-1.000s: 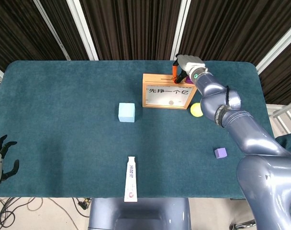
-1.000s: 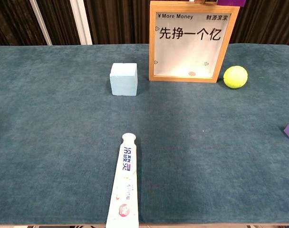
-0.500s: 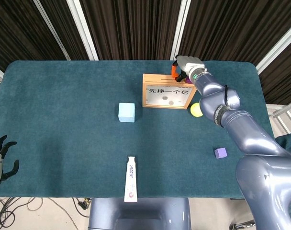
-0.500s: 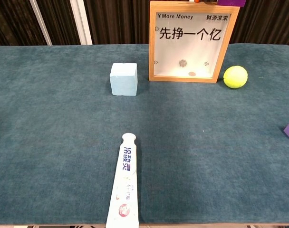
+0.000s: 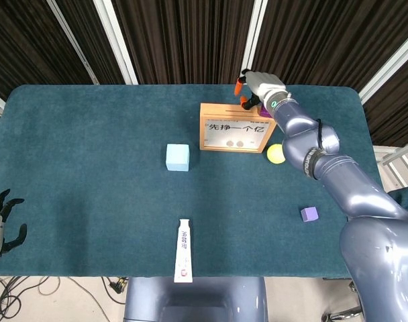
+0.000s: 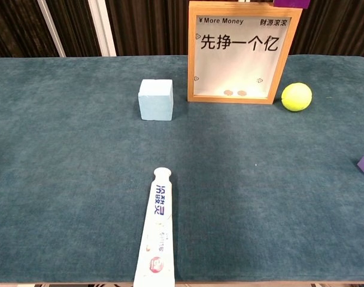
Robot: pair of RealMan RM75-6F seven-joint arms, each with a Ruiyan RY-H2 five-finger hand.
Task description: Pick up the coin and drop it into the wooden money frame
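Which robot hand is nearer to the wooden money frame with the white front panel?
The right robot hand: it hovers just above the wooden money frame's far top edge. The left robot hand is far away, at the table's near left edge.

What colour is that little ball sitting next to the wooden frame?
The ball is yellow-green, like a tennis ball; the chest view shows it best.

Right arm stretched far forward across the desk point(image 5: 90, 154), forearm angled up-left. Right robot hand point(image 5: 256, 86) raised at the far edge, fingers apart, orange fingertips point(image 5: 238, 81) showing, holding nothing. Left robot hand point(image 5: 1, 221) low at near-left edge, fingers spread, idle.
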